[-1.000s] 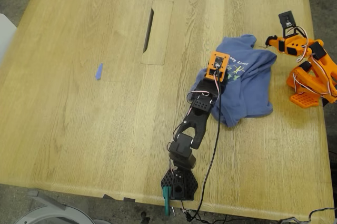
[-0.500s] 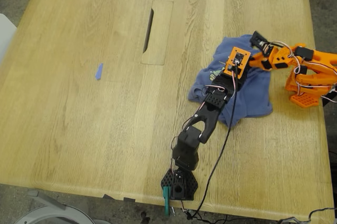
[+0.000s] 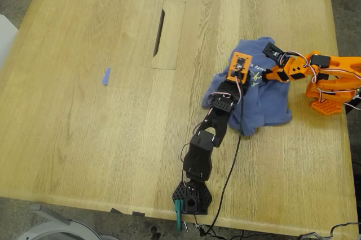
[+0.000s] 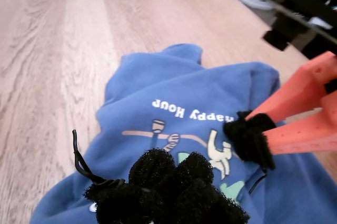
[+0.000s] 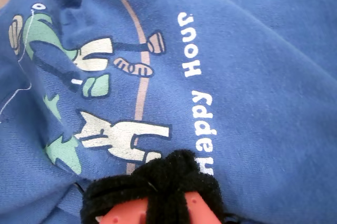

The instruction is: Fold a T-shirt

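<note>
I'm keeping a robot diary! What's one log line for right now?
T-shirt: crumpled, unfolded | my first gripper: over chest graphic, jaws unclear | my second gripper: by lettering, jaws unclear

T-shirt (image 3: 260, 94) bunched on table (image 3: 84, 127) toward exterior view's right (tape scrap (image 3: 105, 76) well apart, left).

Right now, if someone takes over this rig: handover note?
My first gripper: down at the T-shirt by the chest graphic; can't tell if it is open or shut.
My second gripper: over the same graphic from the other side; state also unclear.
T-shirt: crumpled heap on the table, near the exterior view's right edge.
Done: no fold visible.
Left: spread it flat, then fold.
</note>
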